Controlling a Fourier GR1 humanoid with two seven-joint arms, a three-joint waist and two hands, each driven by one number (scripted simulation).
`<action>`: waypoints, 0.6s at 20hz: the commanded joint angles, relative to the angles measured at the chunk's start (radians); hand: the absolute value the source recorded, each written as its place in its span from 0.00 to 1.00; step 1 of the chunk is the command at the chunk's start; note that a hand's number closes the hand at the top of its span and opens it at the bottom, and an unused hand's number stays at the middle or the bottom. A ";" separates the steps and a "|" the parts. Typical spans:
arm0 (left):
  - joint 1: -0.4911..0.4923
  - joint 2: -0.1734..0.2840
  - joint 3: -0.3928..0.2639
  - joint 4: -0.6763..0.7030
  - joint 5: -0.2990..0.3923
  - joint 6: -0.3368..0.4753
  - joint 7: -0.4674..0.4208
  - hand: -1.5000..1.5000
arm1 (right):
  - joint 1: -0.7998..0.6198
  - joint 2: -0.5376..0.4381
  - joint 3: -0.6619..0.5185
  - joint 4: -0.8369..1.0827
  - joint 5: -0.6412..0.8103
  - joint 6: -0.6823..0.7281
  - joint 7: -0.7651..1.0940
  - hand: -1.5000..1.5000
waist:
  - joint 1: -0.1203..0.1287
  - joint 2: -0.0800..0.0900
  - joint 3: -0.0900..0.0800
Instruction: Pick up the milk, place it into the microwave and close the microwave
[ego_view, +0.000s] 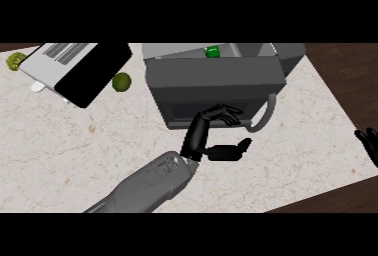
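Note:
The dark grey microwave (214, 80) stands at the counter's far middle, its door face turned toward me with a pale curved handle (269, 111) at its right. A small green-and-white bit, apparently the milk (212, 51), shows in the lighter part behind the door. My left hand (198, 134) reaches up from the lower left. Its fingers (223, 115) lie against the door's front and hold nothing, with the thumb (233, 149) spread out to the right. Only the fingers of my right hand (367, 142) show, relaxed, at the right edge.
A white and black appliance (70, 67) lies tilted at the far left. One green fruit (122, 81) sits beside it and another (15, 61) at the left corner. The marble counter (74, 150) ends in a slanted edge on the right, with dark floor beyond.

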 joint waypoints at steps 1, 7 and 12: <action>-0.065 -0.001 0.018 0.021 0.070 0.048 0.021 0.00 | -0.049 -0.041 -0.046 -0.014 0.011 -0.018 0.007 0.00 | -0.022 0.006 0.001; -0.099 -0.001 0.081 0.042 0.151 0.102 -0.003 0.00 | -0.131 -0.149 -0.146 -0.073 0.169 -0.102 -0.014 1.00 | -0.042 0.016 -0.003; -0.114 -0.001 0.087 0.047 0.200 0.124 -0.034 0.00 | -0.164 -0.164 -0.154 -0.054 0.194 -0.118 -0.013 1.00 | -0.044 0.032 0.000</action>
